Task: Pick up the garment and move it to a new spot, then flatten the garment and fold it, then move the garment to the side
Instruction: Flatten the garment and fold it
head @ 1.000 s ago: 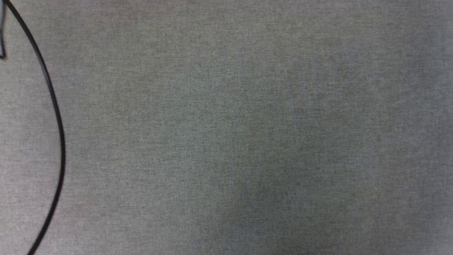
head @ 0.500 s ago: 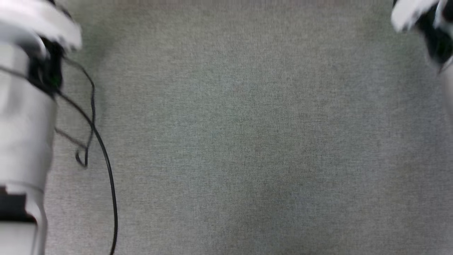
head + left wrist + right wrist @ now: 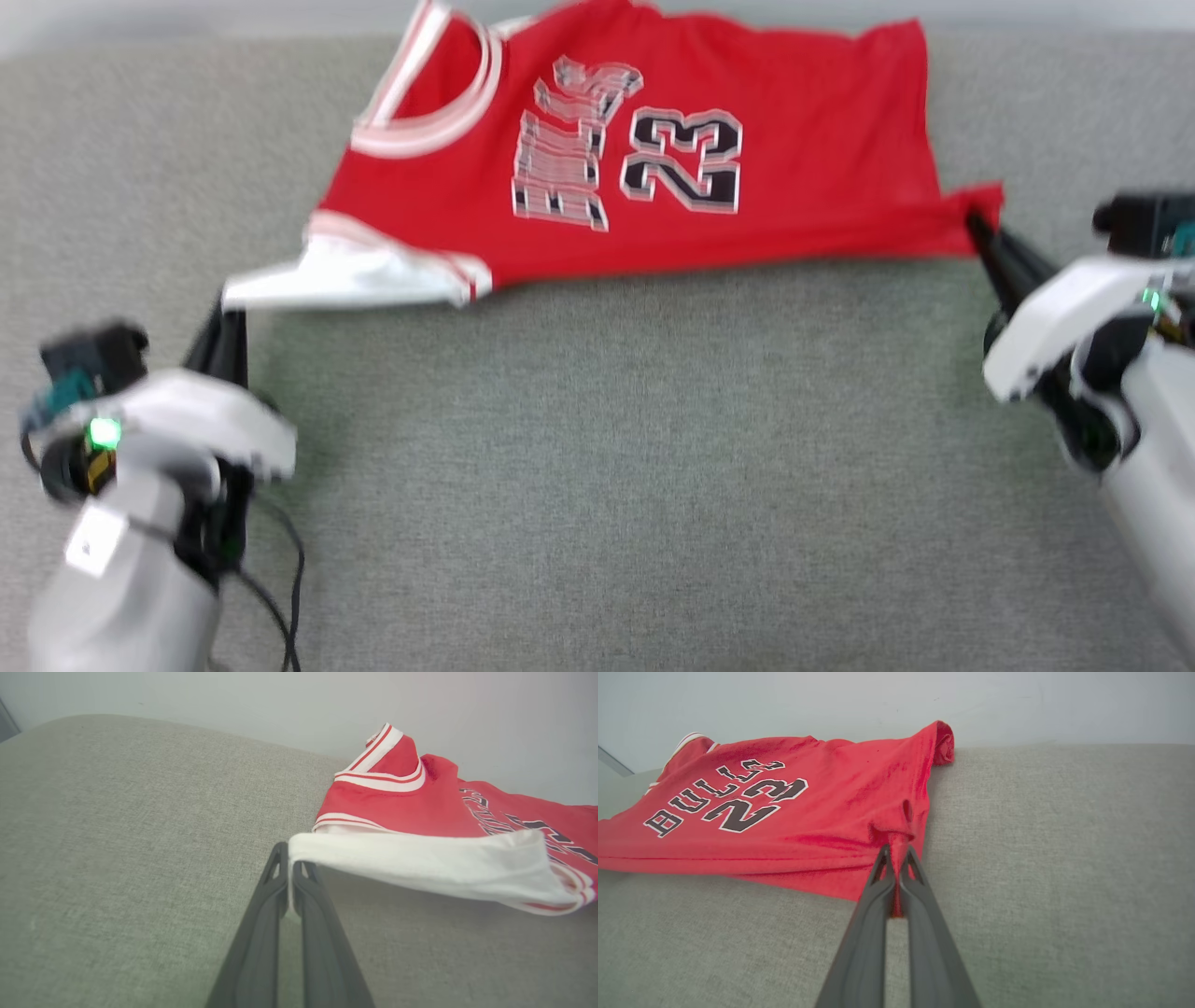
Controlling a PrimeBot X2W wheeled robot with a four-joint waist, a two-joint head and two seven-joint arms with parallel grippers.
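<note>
The jersey (image 3: 794,140) lies spread across the far part of the grey fabric surface (image 3: 607,467), perhaps a cushion, with its print facing up. The left end effector (image 3: 227,317) is closed on the white sleeve (image 3: 420,863), and the right end effector (image 3: 978,229) is clamped on a red hem corner (image 3: 901,835), each held just off the surface
</note>
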